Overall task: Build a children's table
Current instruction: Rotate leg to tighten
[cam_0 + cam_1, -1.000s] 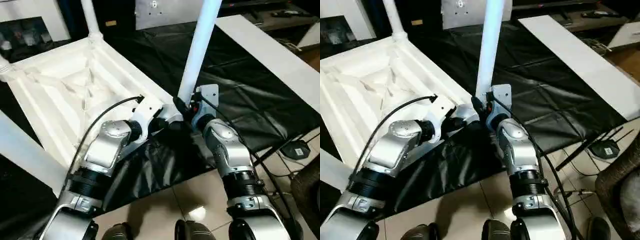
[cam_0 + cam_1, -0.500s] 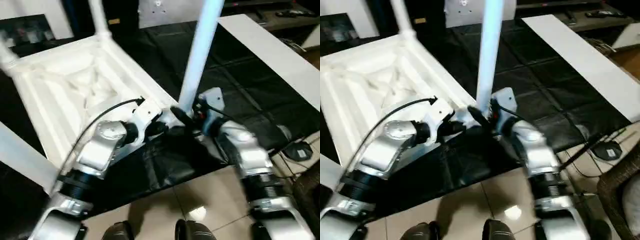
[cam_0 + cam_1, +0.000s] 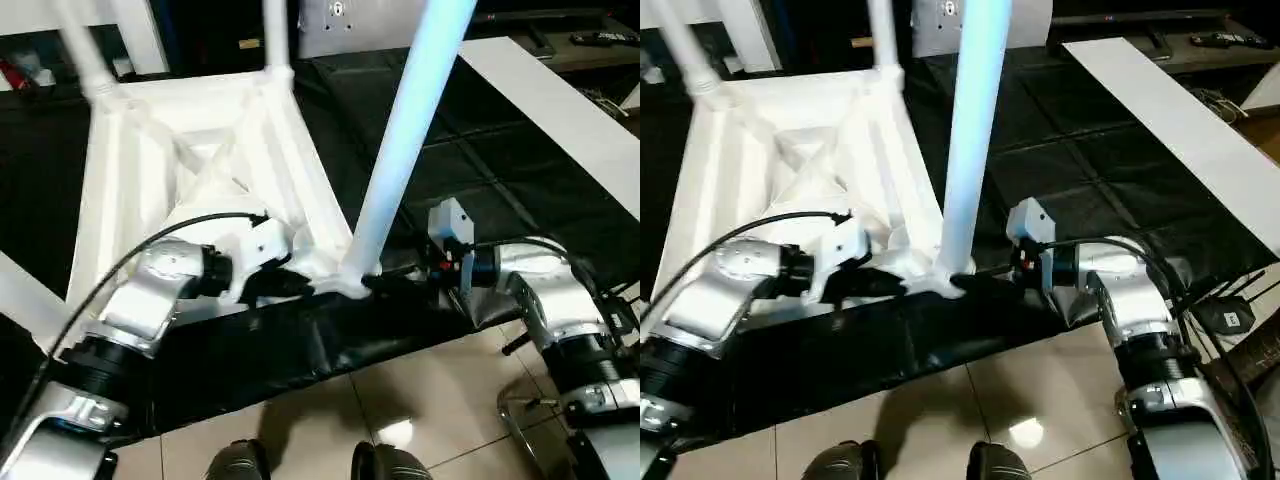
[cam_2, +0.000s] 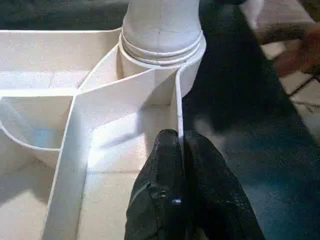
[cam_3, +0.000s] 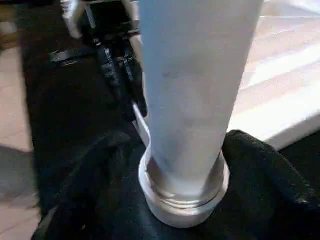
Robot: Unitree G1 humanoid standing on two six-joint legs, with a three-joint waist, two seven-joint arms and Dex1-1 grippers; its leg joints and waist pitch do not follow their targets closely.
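Note:
The children's table lies upside down on the black sheet, its ribbed white underside (image 3: 190, 150) facing up. The near leg (image 3: 400, 140) stands in the near corner socket (image 3: 350, 282), and two far legs (image 3: 275, 30) (image 3: 85, 50) stand at the back. My left gripper (image 3: 290, 283) is shut on the thin rim wall beside that socket, which the left wrist view shows between its fingertips (image 4: 167, 145). From the right, my right gripper (image 3: 385, 285) reaches the near leg's base. In the right wrist view its black fingers (image 5: 270, 175) lie close against both sides of that leg (image 5: 195, 75).
The near corner sits at the front edge of the black sheet-covered workbench (image 3: 480, 130), with tiled floor (image 3: 420, 400) just below. A long white board (image 3: 560, 110) lies along the bench's right side. Cables and a small black device (image 3: 1230, 318) lie on the floor at the right.
The table top has turned about its near corner, its far end swinging right. My right forearm has swung out to the right of the near leg. The left gripper keeps its hold.

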